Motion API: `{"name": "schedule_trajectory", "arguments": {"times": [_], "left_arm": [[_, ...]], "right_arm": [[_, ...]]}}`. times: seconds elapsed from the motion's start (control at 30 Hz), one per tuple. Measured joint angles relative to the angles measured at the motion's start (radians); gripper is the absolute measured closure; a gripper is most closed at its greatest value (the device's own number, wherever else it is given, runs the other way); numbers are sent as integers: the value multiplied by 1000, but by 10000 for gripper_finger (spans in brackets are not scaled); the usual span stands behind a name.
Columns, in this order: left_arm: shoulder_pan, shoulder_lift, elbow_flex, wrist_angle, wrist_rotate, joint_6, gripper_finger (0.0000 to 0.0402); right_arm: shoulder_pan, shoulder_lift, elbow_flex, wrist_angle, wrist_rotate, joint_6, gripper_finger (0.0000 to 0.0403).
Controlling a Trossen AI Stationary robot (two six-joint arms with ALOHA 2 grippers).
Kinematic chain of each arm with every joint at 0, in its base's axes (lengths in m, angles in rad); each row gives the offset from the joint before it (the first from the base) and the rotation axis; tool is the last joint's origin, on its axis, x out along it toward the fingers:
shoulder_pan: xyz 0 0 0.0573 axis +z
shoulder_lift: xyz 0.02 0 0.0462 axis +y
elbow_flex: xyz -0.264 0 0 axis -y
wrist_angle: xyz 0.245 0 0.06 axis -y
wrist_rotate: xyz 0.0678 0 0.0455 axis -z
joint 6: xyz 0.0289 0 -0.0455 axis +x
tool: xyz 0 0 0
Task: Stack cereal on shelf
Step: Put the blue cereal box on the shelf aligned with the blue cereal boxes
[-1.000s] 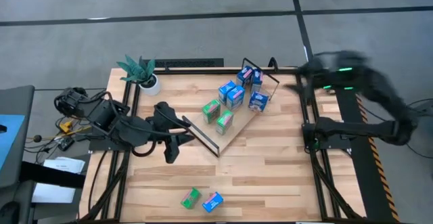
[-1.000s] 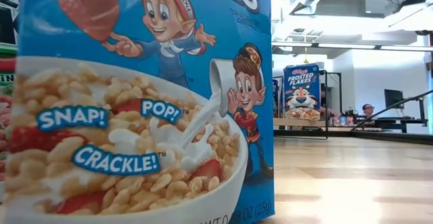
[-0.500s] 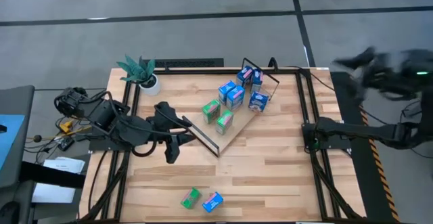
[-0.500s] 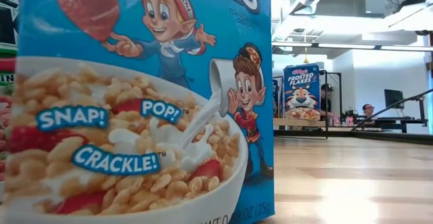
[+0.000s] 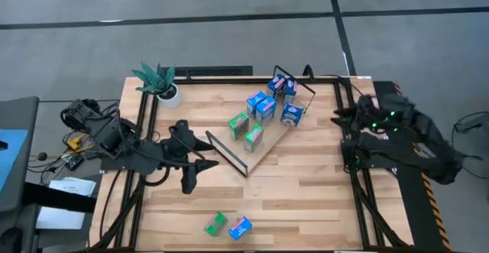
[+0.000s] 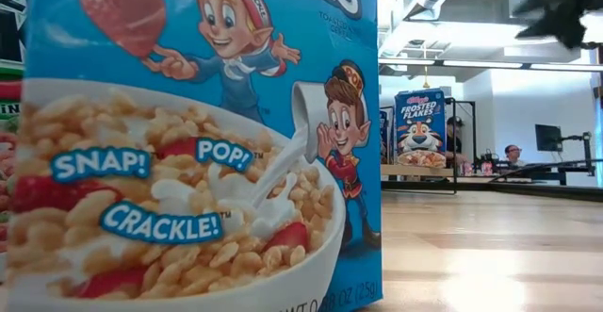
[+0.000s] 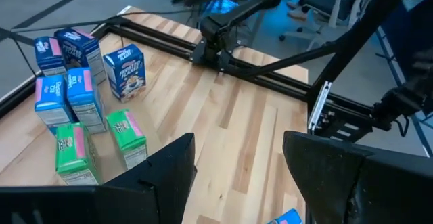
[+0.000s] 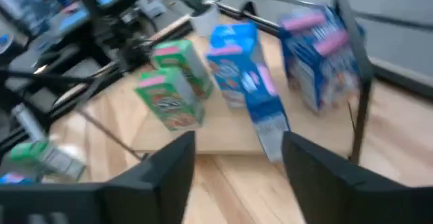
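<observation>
Several small blue and green cereal boxes [image 5: 260, 109] stand on the light-wood shelf board [image 5: 256, 157], which lies slantwise across the table's middle. A black wire frame end [image 5: 294, 81] stands at its far end. One green box [image 5: 216, 223] and one blue box [image 5: 240, 228] lie on the table by the near edge. The blue one fills the low view [image 6: 198, 142]. My left gripper [image 5: 191, 169] hovers open left of the shelf's near end, and its wrist view shows the boxes [image 7: 74, 95]. My right gripper [image 5: 359, 119] is open at the table's right edge, facing the boxes [image 8: 240, 65].
A potted plant [image 5: 162, 85] stands at the far left corner. Black rails [image 5: 355, 184] run along the table's left and right sides. Bare wood lies between the shelf and the two near boxes. A person sits in the room far behind [image 6: 512, 152].
My right arm swung fast from the table's far right corner out past the right edge, then came back toward the near side. It now sits lower by the right rail. My left gripper drifted slightly toward the near edge. The boxes and shelf stayed put.
</observation>
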Motion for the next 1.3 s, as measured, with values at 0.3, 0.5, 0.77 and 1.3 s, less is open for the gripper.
{"name": "schedule_trajectory", "arguments": {"times": [0.3, 0.5, 0.77, 1.3], "left_arm": [[-50, 0, 0, -1, -103, -6, 187], [-50, 0, 0, -1, -97, 3, 187], [-46, 0, 0, 0, -96, 5, 187], [-38, 0, 0, 0, -66, 2, 187]], "right_arm": [[4, -128, -266, 207, -19, 133, 356], [46, -67, -269, 286, 11, 151, 381], [157, 96, -48, 437, 52, 75, 396], [310, 359, 122, 45, 275, -79, 394]]}}
